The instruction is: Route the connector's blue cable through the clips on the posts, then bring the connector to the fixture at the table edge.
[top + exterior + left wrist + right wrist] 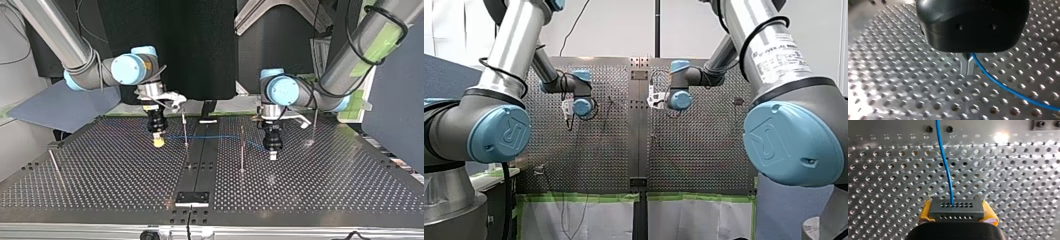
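In the right wrist view a grey connector (957, 206) with rows of holes sits between yellow pads (926, 212); my right gripper (958, 214) is shut on it. Its blue cable (944, 162) leads away over the perforated table. In the top view my right gripper (158, 141) hangs at the left, and the cable (215, 136) crosses a thin post (185, 127) and a second post (242, 150) to my left gripper (272, 154). Whether the cable sits in the clips is unclear. My left gripper (967, 72) has its metal fingers (964, 65) shut on the cable (1003, 86), just above the table.
Two more thin posts stand at the top view's sides, one at the left (54, 162) and one at the right (315, 125). A small plate fixture (192, 198) sits on the central rail at the near table edge. Green tape (584, 197) lines the front view's lower table edge.
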`<action>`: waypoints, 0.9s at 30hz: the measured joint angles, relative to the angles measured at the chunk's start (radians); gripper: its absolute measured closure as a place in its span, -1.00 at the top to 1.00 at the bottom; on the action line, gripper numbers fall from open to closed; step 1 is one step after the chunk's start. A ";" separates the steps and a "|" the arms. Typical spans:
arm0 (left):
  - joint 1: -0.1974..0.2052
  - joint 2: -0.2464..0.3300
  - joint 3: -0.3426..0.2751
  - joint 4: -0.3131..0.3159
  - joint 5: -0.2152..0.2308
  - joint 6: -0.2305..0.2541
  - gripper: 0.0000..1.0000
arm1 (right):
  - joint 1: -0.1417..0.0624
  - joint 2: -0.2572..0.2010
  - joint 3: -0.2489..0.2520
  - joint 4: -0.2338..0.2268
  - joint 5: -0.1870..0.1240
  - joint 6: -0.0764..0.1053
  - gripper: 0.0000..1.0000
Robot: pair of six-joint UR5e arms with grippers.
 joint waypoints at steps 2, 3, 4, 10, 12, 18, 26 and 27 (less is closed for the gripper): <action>0.002 -0.018 0.019 -0.007 0.000 0.000 -1.00 | -0.001 0.011 -0.009 0.001 -0.002 0.000 -1.00; 0.002 -0.024 0.027 -0.008 0.000 0.000 -1.00 | -0.002 0.017 -0.014 0.001 -0.003 0.000 -1.00; 0.002 -0.030 0.038 -0.009 0.000 -0.001 -1.00 | -0.003 0.021 -0.018 0.001 -0.004 0.000 -1.00; 0.003 -0.038 0.081 -0.020 0.002 -0.003 -1.00 | -0.011 0.044 -0.049 0.010 -0.009 0.001 -1.00; 0.003 -0.039 0.088 -0.026 0.002 -0.003 -1.00 | -0.013 0.048 -0.060 0.014 -0.011 0.001 -1.00; 0.003 -0.039 0.094 -0.034 0.000 -0.003 -1.00 | -0.019 0.064 -0.094 0.031 -0.018 0.002 -1.00; 0.004 -0.039 0.094 -0.041 -0.002 -0.003 -1.00 | -0.021 0.083 -0.118 0.040 -0.025 0.001 -1.00; 0.004 -0.039 0.094 -0.043 -0.003 -0.003 -1.00 | -0.021 0.083 -0.119 0.041 -0.025 0.001 -1.00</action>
